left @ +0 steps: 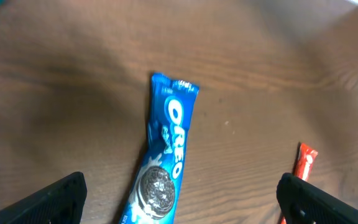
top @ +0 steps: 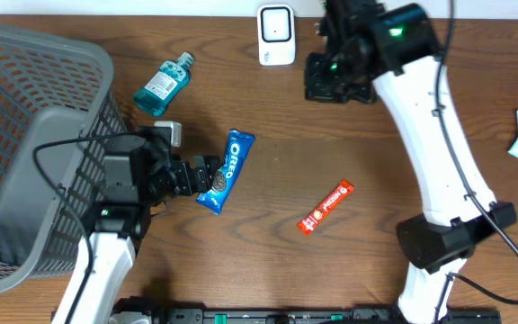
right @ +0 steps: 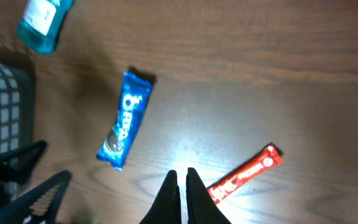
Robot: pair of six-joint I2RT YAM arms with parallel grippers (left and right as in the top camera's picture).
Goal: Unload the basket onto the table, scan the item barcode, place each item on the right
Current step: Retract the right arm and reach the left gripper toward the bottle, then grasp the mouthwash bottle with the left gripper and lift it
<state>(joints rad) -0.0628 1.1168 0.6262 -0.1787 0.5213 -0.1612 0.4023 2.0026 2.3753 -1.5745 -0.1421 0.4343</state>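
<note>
Your left gripper (left: pixel 179 202) stands fully released, high above the desk, short of the Oreo pack (left: pixel 164 163) (cookie end nearest the wrist). The pack lies flat on the desk (left: pixel 260 74). Your right gripper (right: pixel 180 190) is clenched on nothing, above the desk. A red bar (right: pixel 246 173) lies apart from the pack.

a blue oreo cookie pack (top: pixel 226 171) lies flat on the wooden bench (top: pixel 331 135), label up and slanted. a white scanner (top: pixel 276 34) stands at the far edge, well apart.
</note>
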